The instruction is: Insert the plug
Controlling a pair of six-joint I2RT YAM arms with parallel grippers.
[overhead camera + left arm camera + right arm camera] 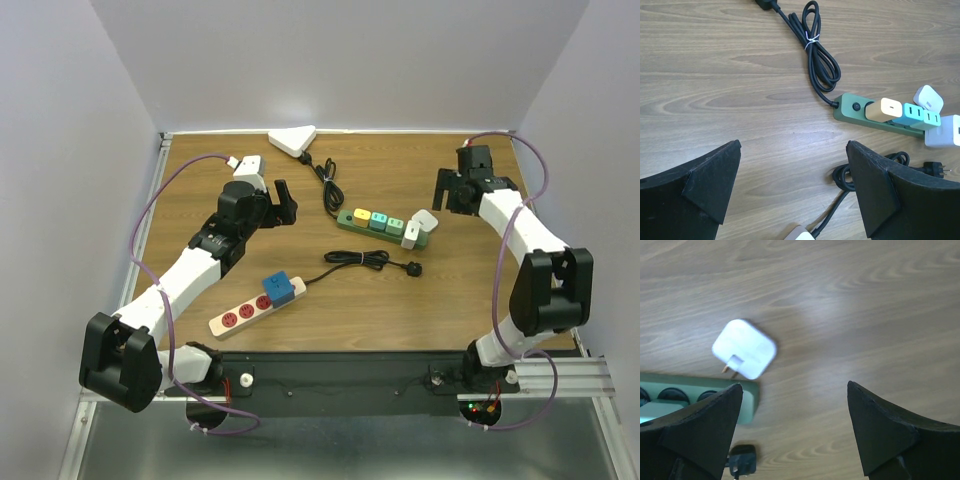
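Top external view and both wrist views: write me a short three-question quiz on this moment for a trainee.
1. True or false: the right gripper holds the white adapter beside the green power strip.
2. The blue cube sits on: A the green power strip; B the wooden strip with red sockets; C the white adapter.
3. Which stand open: the left gripper, the right gripper, or both?
Key: 1 false; 2 B; 3 both.
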